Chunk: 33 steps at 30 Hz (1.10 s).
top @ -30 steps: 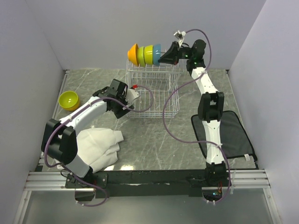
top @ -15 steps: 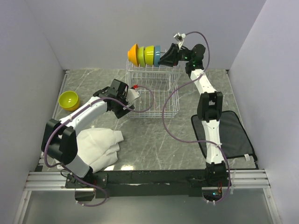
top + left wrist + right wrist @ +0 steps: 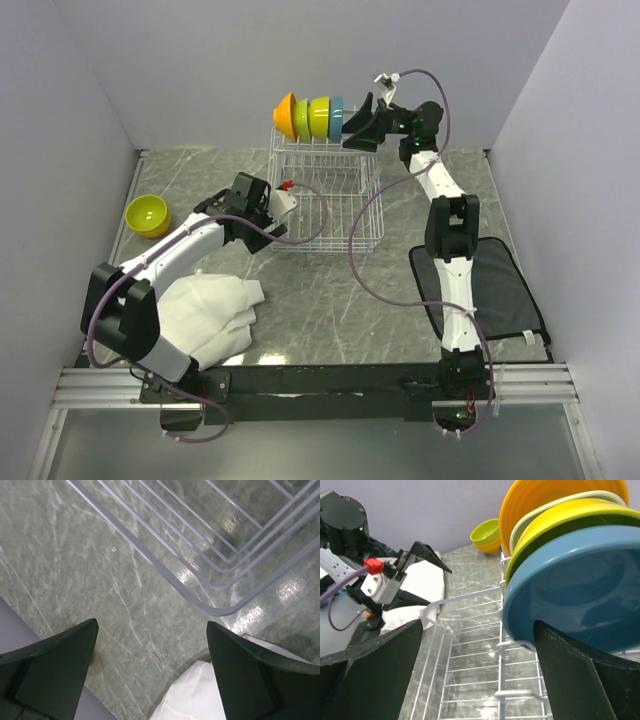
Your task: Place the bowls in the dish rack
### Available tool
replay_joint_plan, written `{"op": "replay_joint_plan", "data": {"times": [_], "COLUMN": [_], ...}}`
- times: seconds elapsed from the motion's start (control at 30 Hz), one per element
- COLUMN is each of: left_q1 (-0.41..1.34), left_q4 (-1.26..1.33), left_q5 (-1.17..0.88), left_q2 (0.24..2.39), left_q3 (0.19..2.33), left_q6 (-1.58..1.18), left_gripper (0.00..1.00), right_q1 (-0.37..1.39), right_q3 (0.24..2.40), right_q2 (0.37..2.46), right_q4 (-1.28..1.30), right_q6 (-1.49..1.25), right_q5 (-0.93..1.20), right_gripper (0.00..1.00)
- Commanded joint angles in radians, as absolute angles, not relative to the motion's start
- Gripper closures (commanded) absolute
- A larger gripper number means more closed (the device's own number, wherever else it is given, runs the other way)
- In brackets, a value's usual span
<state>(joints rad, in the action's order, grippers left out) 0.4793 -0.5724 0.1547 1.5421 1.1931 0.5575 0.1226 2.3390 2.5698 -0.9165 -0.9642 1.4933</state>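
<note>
Several bowls stand on edge in a row on the raised tier of the white wire dish rack (image 3: 320,205): orange (image 3: 285,114), lime (image 3: 318,117) and blue (image 3: 337,114). My right gripper (image 3: 359,122) is open just right of the blue bowl (image 3: 570,580), its jaws (image 3: 477,625) wide with the bowl's edge between them. Two nested bowls, lime in orange-yellow, sit at the table's left, also in the right wrist view (image 3: 487,534). My left gripper (image 3: 262,232) hangs open and empty over the table by the rack's front-left corner (image 3: 220,611).
A crumpled white cloth (image 3: 215,310) lies near the left arm's base and shows under the left jaws (image 3: 200,695). A black mat (image 3: 490,285) lies at the right. Grey walls close in the left, back and right sides.
My right gripper has opened and let go of the blue bowl, which stays standing in the rack. The left arm has shifted slightly left.
</note>
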Motion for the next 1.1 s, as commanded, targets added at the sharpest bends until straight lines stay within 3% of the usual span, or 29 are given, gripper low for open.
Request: {"op": "replay_joint_plan", "data": {"times": [0.0,0.27,0.33,0.4,0.47,0.8,0.93,1.07], "left_q1": [0.459,0.373,0.281,0.166,0.106,-0.049,-0.142,-0.204], "left_q4": [-0.506,-0.521,-0.54,-0.609,-0.658,-0.73,-0.733,-0.67], "left_q5": [0.135,0.106,0.094,0.08,0.054,0.012,0.023,0.052], "left_q2": [1.482,1.442,1.439,1.46,1.474,1.482,1.554,1.592], "left_q3": [1.218,1.301,1.36,1.452,1.495,1.408,1.402,1.367], "left_q6": [0.564,0.561,0.548,0.538,0.549,0.693,0.706,0.735], "left_gripper": [0.03,0.03,0.03,0.03,0.03,0.02,0.03,0.01], "right_q1": [0.081,0.043,0.035,0.035,0.049,0.109,0.19,0.233], "right_q3": [2.309,2.305,2.309,2.302,2.254,1.806,1.558,1.479], "right_q2": [2.43,2.39,2.346,2.268,2.18,1.746,1.574,1.496], "right_q4": [-0.968,-0.824,-0.616,-0.227,-0.062,0.025,0.003,0.023], "right_q6": [-1.017,-0.898,-0.687,-0.434,-0.151,-0.01,0.118,0.114], "right_q5": [1.487,1.414,1.375,1.22,1.047,0.519,0.423,0.432], "right_gripper": [0.0,0.0,0.0,0.0,0.0,0.0,0.0,0.0]}}
